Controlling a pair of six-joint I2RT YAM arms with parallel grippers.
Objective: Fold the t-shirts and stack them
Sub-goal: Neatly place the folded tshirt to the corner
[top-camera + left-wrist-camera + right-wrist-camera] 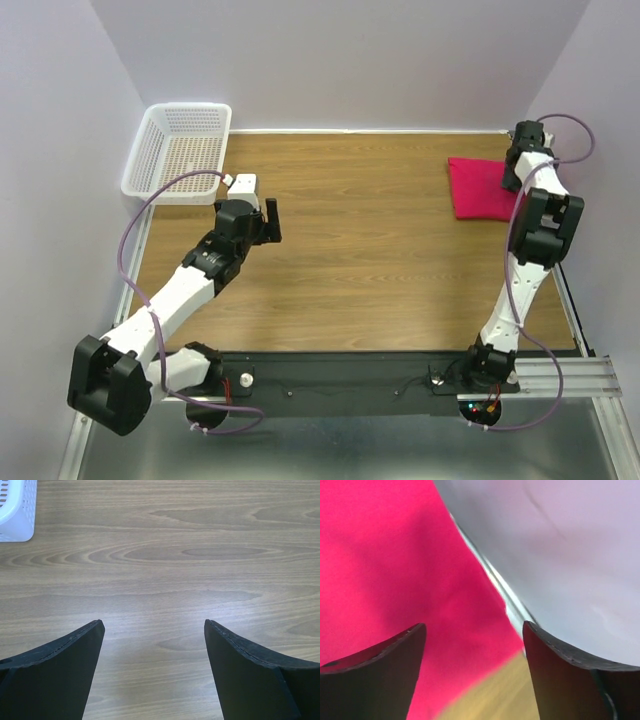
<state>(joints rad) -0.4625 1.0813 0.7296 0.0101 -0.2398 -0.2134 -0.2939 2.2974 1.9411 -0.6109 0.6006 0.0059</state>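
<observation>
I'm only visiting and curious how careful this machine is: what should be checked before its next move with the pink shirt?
1. The right claw is open, holding nothing: ok.
2. The left claw is open over the bare table: ok.
3. The t-shirt lies folded at the table's far right: ok.
4. Fold tidy: partly hidden behind the right arm, cannot tell.
5. The basket sits apart from the left claw: ok.

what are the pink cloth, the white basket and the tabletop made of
The folded crimson-pink t-shirt: soft matte fabric, probably knit; it shows gentle creases. The white mesh basket: likely moulded plastic, smooth with regular holes. The brown tabletop: wood-grain pattern, perhaps laminate or veneer, with a slight sheen.
</observation>
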